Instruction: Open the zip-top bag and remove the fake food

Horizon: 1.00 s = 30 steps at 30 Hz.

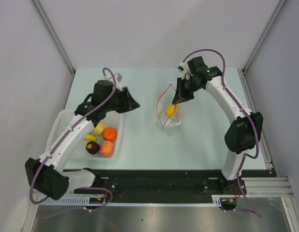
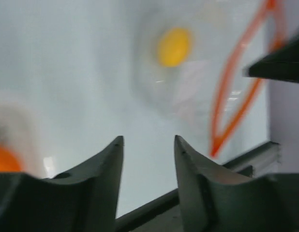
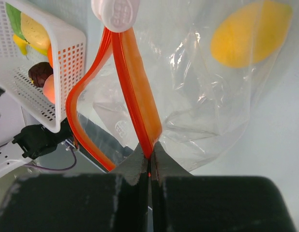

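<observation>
The clear zip-top bag [image 1: 170,113] lies mid-table with its red-orange zip strip [image 3: 135,87] open in a loop. One yellow fake fruit [image 1: 171,109] is inside it, also seen in the right wrist view [image 3: 250,33] and, blurred, in the left wrist view [image 2: 173,47]. My right gripper [image 3: 150,151] is shut on one side of the zip strip and holds the bag's mouth up. My left gripper [image 2: 148,141] is open and empty, left of the bag. Several fake foods, orange [image 1: 110,134], peach [image 1: 107,148], dark purple [image 1: 93,147] and yellow, lie in the white mesh basket [image 1: 62,126].
The white mesh basket stands at the table's left front, under my left arm, and shows in the right wrist view [image 3: 67,63]. A white zip slider [image 3: 119,13] sits at the strip's far end. The black rail [image 1: 154,181] runs along the near edge.
</observation>
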Each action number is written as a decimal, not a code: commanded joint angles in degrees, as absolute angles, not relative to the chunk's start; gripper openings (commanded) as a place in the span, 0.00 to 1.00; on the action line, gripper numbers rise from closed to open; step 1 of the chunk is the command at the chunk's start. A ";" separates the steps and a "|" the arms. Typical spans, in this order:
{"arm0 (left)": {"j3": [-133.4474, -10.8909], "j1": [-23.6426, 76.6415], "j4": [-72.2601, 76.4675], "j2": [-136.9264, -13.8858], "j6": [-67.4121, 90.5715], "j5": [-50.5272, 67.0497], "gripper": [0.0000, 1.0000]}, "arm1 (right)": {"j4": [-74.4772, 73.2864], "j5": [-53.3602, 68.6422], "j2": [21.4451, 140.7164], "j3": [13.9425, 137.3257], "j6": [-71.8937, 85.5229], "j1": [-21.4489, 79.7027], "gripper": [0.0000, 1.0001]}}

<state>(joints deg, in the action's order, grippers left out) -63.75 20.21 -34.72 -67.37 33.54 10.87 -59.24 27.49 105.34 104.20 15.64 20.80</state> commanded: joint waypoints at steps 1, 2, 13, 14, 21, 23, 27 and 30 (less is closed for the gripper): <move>-73.97 28.46 -18.02 -75.55 34.28 23.63 0.38 | -59.86 28.30 105.38 107.40 16.52 21.71 0.00; -75.83 29.78 -17.41 -77.41 34.19 24.25 0.30 | -59.94 28.39 105.38 107.58 16.70 22.23 0.00; -89.64 36.83 -20.47 -94.74 36.30 23.92 0.00 | -59.85 29.71 104.24 109.95 21.18 23.20 0.00; -90.00 36.74 -21.00 -96.31 35.95 23.65 0.00 | -59.77 30.23 104.24 109.95 21.53 23.12 0.00; -89.22 36.74 -23.91 -97.92 34.54 16.71 0.00 | -59.68 32.25 103.45 108.90 22.15 22.15 0.00; -88.07 36.83 -22.86 -97.47 34.54 16.43 0.00 | -59.50 32.95 103.10 108.55 21.89 21.54 0.00; -90.51 37.79 -24.60 -100.27 34.63 16.26 0.00 | -59.50 34.63 103.53 108.37 21.36 21.53 0.00; -95.77 39.11 -30.04 -103.79 34.45 12.06 0.00 | -58.89 35.94 103.89 108.11 22.14 21.71 0.00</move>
<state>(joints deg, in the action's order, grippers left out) -89.19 37.15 -24.62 -99.98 34.98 17.21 -60.10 31.59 105.43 107.48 20.97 21.32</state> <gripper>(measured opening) 0.003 0.009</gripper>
